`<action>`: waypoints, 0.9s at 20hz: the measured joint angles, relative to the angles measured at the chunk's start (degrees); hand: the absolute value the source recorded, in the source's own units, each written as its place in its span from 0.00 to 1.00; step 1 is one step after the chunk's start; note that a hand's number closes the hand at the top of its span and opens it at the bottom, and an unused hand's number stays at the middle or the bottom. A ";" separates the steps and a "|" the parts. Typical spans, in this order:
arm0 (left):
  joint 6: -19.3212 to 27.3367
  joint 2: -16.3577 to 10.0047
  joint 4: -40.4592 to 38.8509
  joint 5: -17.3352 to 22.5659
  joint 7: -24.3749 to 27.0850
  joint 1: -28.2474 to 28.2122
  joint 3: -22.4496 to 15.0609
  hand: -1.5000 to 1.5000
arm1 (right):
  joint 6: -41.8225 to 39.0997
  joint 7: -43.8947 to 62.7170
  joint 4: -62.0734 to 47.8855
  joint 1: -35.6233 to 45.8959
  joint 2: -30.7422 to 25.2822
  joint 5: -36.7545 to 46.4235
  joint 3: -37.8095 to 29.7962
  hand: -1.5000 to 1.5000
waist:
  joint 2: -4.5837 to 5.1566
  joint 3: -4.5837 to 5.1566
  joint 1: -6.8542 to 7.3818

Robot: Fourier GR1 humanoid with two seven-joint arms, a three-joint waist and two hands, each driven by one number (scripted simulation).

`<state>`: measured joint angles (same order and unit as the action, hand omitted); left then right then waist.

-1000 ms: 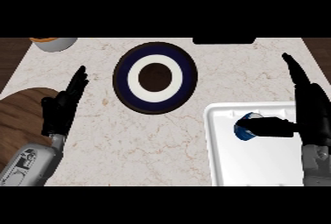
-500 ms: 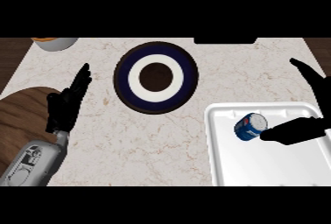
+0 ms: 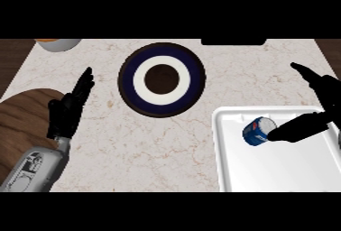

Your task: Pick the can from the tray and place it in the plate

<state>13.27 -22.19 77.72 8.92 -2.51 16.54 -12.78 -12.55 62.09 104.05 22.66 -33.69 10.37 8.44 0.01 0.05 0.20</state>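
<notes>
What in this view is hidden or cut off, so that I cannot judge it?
Head view only.
Can: right side hidden behind the right hand; contact unclear.
Right hand: partly cut off by the right edge.
Bowl: cut off at the top; contents unseen.
Dark thing at top: mostly cut off, unidentifiable.

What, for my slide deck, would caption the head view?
Open right hand beside the blue can in the white tray; blue-and-white plate beyond; left hand resting at left.
</notes>
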 measured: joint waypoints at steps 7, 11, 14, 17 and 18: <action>-0.51 0.75 1.12 -0.98 -1.04 -0.40 0.78 0.50 | -1.04 -1.56 -5.95 -1.52 1.77 1.69 3.38 0.00 | -0.01 -0.02 0.08; -0.56 1.76 1.50 -2.04 -1.35 -0.70 1.52 0.50 | -1.86 -2.87 -9.13 -1.60 3.11 2.56 3.58 0.00 | 0.00 -0.04 0.00; -0.79 2.53 2.16 -3.07 -1.04 -1.54 1.77 0.50 | -2.40 -4.11 -11.02 -2.72 3.91 3.87 3.68 0.00 | 0.00 -0.05 -0.02; -1.74 2.71 2.49 -3.43 -2.37 -0.85 2.84 0.50 | -2.99 -4.99 -13.03 -3.14 4.86 4.92 3.33 0.00 | -0.01 -0.05 -0.06; -2.10 2.96 2.51 -3.55 -1.98 -1.33 3.01 0.50 | -3.06 -6.04 -13.76 -4.10 4.96 5.48 3.10 0.00 | -0.02 -0.04 -0.08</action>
<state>11.16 -19.23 80.22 5.37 -4.49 15.21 -9.78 -15.61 56.05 90.29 18.56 -28.73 15.85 11.54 -0.01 0.01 0.11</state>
